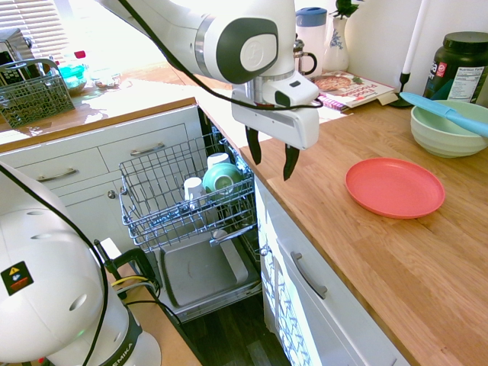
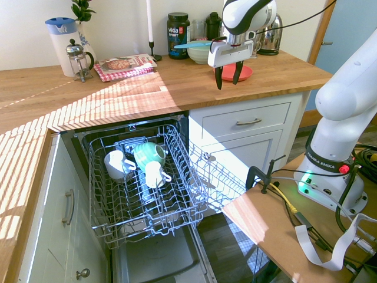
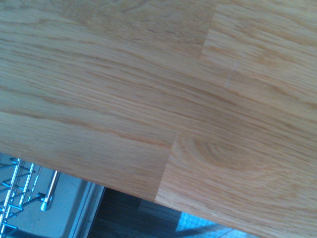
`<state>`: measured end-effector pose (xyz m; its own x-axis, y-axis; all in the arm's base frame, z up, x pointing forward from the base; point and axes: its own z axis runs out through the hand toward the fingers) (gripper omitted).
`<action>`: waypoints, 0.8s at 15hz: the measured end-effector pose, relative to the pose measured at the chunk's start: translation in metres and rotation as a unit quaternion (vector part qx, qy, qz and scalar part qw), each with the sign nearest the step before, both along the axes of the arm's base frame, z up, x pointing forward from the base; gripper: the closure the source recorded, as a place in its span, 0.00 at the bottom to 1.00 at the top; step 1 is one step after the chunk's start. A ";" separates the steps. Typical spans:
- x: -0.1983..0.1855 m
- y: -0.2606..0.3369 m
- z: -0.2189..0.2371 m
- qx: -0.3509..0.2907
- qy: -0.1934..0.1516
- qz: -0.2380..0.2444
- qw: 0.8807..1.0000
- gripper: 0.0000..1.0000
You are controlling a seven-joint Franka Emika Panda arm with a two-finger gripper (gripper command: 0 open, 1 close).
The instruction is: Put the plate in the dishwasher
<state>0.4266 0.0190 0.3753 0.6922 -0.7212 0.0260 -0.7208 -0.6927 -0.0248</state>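
Waiting by the Red Plate, Claw Spread Wide

In the first outside view, the gripper [image 1: 271, 158] hangs over the edge of the wooden counter [image 1: 335, 183]. Its two fingers are spread apart, with nothing between them. The red plate [image 1: 394, 187] lies flat on the counter, near a green bowl [image 1: 446, 137] with a blue tool [image 1: 442, 113] across its top. The step now looks like getting the plate. The arm should go over to its rim, put one finger inside and one outside, then close gently. Pushing down too hard could make the plate slide.

In the second outside view, the dishwasher [image 2: 154, 253] is open and its top rack [image 2: 147, 194] is pulled out. Two white cups [image 2: 119, 164] and a green dish [image 2: 149, 154] sit there, so the plate will need a free spot beside them.

The wrist view shows wood and a bit of rack [image 3: 17, 191], but no plate, so the hand should move across before it goes down.
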 end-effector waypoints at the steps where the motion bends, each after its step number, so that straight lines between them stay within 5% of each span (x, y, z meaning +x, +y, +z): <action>1: 0.000 0.000 0.000 0.001 0.000 -0.001 1.000 0.00; 12: -0.005 -0.174 -0.025 0.054 0.000 -0.134 0.989 0.00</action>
